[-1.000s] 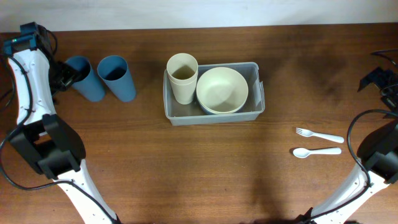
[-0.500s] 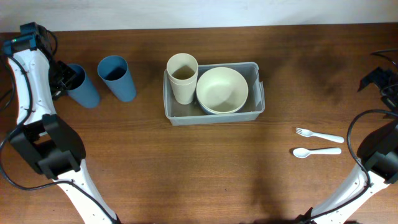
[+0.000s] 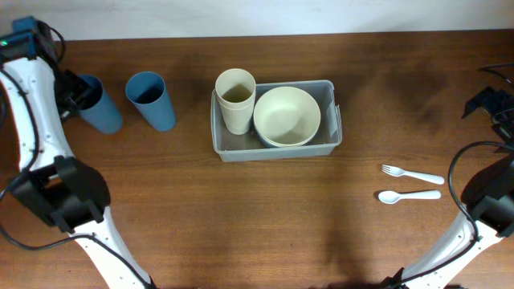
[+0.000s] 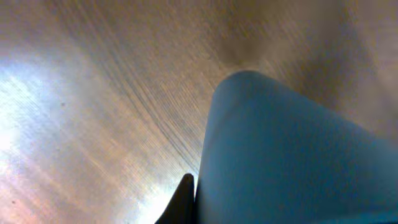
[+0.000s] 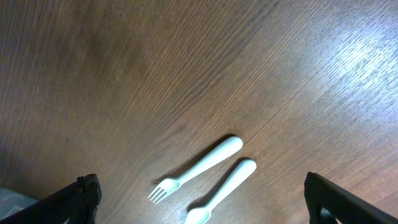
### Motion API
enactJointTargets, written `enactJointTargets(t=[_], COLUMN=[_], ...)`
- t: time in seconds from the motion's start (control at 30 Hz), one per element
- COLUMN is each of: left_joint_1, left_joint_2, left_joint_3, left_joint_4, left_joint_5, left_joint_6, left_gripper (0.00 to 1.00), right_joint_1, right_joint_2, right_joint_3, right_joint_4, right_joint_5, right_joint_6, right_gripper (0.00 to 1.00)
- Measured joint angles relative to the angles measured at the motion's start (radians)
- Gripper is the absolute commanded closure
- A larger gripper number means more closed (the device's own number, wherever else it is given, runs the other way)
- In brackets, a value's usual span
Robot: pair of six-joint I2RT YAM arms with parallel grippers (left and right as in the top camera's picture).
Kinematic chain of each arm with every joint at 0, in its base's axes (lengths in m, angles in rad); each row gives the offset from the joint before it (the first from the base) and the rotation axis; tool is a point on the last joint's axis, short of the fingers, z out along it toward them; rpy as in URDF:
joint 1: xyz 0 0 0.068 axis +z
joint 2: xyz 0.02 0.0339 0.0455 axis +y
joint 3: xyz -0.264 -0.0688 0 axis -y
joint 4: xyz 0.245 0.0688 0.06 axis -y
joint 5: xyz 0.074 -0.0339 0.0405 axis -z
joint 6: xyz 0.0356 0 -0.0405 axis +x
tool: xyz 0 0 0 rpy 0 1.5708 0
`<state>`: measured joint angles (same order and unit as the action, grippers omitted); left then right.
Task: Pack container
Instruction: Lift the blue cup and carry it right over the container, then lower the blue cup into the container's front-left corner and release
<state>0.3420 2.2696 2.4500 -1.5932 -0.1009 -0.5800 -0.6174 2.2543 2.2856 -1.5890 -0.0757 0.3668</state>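
Note:
The clear plastic container stands mid-table, holding a cream cup at its left end and a cream bowl beside it. At the far left my left gripper is shut on the rim of a blue cup. The left wrist view is filled by that blue cup, with one dark fingertip pressed against its wall. A second blue cup stands free to its right. My right gripper hangs open at the far right, above a white fork and spoon.
The fork and spoon lie side by side on the wooden table, right of the container. Both arm bases sit at the near left and near right edges.
My left gripper has shut on the leftmost blue cup and carried it a little to the left, away from the other blue cup. The right arm has not moved.

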Motion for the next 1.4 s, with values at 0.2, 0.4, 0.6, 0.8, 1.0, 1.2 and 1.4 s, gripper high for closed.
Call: enactJointTargets(t=[0.2, 0.4, 0.6, 0.8, 1.0, 1.2, 1.4], left_joint_1=[0.0, -0.002, -0.097, -0.328, -0.523, -0.622, -0.663], left_joint_2=[-0.135, -0.349, -0.49, -0.529, -0.529, -0.527, -0.525], left_joint_3=[0.117, 0.132, 0.14, 0.115, -0.032, -0.184, -0.349], left_joint_4=[-0.089, -0.092, -0.094, -0.094, -0.093, -0.064, 0.05], left_joint_5=[-0.015, 0.043, 0.218, 0.3, 0.299, 0.263, 0.219], left_joint_6=[0.016, 0.074, 0.222, 0.327, 0.364, 0.373, 0.374], left_gripper=[0.98, 0.99, 0.98, 0.98, 0.98, 0.98, 0.98], right_joint_1=[0.0, 0.0, 0.0, 0.0, 0.0, 0.0, 0.0], right_joint_2=[0.0, 0.0, 0.0, 0.0, 0.0, 0.0, 0.0], right_joint_3=[0.0, 0.0, 0.0, 0.0, 0.0, 0.0, 0.0], right_joint_4=[0.0, 0.0, 0.0, 0.0, 0.0, 0.0, 0.0], right_joint_5=[0.0, 0.0, 0.0, 0.0, 0.0, 0.0, 0.0], right_joint_6=[0.001, 0.0, 0.0, 0.001, 0.001, 0.001, 0.001], right_gripper=[0.01, 0.01, 0.01, 0.01, 0.01, 0.01, 0.01])
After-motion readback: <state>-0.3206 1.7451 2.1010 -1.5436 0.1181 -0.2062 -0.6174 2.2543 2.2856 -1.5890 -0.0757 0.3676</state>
